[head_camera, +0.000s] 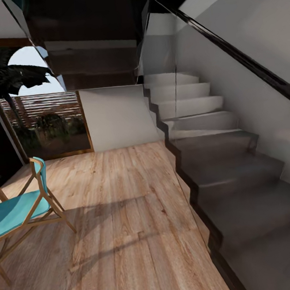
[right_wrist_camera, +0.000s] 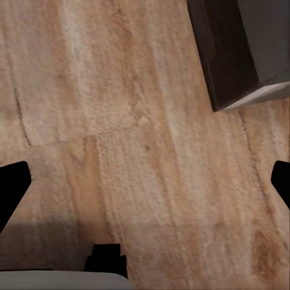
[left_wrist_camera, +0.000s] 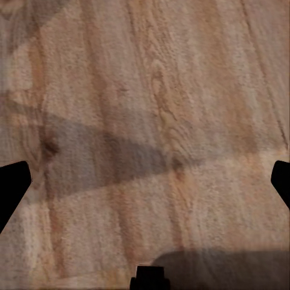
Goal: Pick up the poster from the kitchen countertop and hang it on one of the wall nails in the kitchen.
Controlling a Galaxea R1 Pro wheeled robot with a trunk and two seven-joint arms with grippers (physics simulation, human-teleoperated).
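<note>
The left gripper (left_wrist_camera: 145,175) hangs over the wooden floor (left_wrist_camera: 151,90), its two dark fingertips (left_wrist_camera: 12,187) spread far apart at the edges of the left wrist view, with nothing between them. The right gripper (right_wrist_camera: 145,175) is spread just as wide, its fingertips (right_wrist_camera: 13,187) likewise apart and empty above the same plank floor, near the dark lower edge of a stair step (right_wrist_camera: 232,48).

From the head view, the robot faces a hallway. A grey staircase (head_camera: 205,126) with a glass side panel and a black handrail (head_camera: 243,60) climbs along the wall on the right. A turquoise chair (head_camera: 18,210) with a light wooden frame stands at the left on the floor. Behind it, a large window (head_camera: 43,106) shows plants and a slatted fence outside. The poster, counter and wall nails lie outside these views.
</note>
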